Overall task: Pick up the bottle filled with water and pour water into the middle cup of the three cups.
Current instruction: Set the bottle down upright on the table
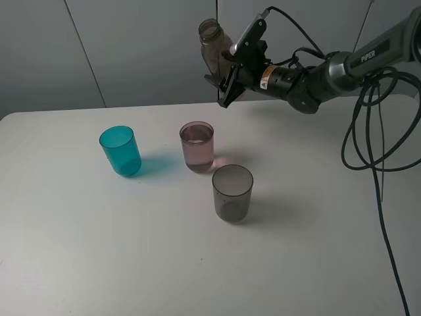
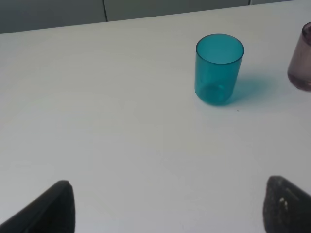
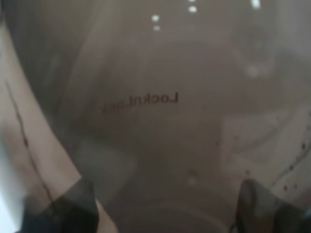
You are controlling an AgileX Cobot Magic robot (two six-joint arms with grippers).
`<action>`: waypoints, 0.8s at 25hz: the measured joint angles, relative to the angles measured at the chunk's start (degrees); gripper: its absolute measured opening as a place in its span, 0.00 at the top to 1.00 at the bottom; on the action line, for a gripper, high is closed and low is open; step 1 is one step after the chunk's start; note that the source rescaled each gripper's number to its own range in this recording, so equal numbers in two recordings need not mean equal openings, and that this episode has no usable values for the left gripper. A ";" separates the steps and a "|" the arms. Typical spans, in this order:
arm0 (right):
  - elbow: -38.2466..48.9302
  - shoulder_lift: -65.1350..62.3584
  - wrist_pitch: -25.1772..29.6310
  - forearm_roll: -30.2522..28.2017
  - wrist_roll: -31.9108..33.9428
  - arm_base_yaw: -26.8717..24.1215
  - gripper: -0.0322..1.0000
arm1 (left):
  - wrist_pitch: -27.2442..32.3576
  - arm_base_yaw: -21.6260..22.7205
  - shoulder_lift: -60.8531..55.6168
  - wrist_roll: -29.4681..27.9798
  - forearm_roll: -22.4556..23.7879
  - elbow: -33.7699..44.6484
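White table (image 1: 79,250) | bottle (image 1: 210,41) near-upright (mouth up) | right gripper (image 1: 224,66) holding

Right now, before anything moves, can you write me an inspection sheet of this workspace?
Surface: white table, no spill seen.
Job's things: smoky bottle held in the air, neck up, uncapped; pink tumbler upright between teal tumbler and grey tumbler.
Clutter: nothing seen.
Grippers: right gripper shut on the bottle; left gripper open, empty.
Cables: black cables loop below the right arm.
Surroundings: grey wall panels.
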 joint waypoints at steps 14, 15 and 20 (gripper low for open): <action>4.86 -7.73 12.90 7.15 19.12 0.00 0.97 | 0.00 0.00 0.00 0.00 0.00 0.00; 6.15 -8.43 13.83 8.51 18.60 0.00 0.97 | 0.00 0.00 0.00 0.00 0.00 0.00; 11.00 -13.55 21.21 14.63 15.18 0.00 0.97 | 0.00 0.00 0.00 0.00 0.00 0.00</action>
